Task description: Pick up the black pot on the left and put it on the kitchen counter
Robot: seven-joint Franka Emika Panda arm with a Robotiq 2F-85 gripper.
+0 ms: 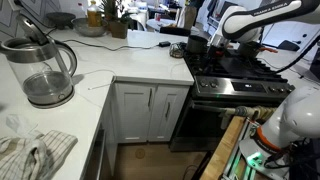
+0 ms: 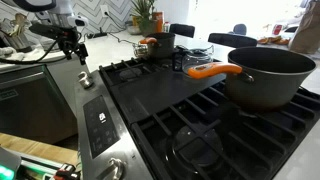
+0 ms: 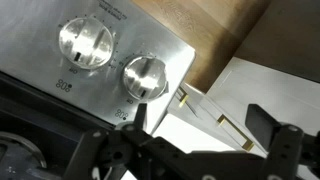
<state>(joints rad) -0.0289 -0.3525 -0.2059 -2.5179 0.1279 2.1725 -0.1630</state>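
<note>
The small black pot [image 2: 161, 43] stands at the far back corner of the gas stove; it shows as a dark shape in an exterior view [image 1: 197, 45]. The white kitchen counter [image 1: 130, 66] runs in an L beside the stove and shows pale behind the gripper in an exterior view [image 2: 108, 46]. My gripper [image 2: 71, 44] hangs in the air near the stove's front edge, apart from the pot, and shows under the white arm [image 1: 216, 40]. In the wrist view its fingers [image 3: 200, 125] are spread wide and empty, above the stove knobs and a white cabinet door.
A larger dark pot with an orange handle [image 2: 272, 76] sits on the back right burner. A clear glass kettle [image 1: 42, 68] and a crumpled cloth [image 1: 35, 155] are on the counter. Two stove knobs [image 3: 88, 42] and black grates [image 2: 190, 100] lie below.
</note>
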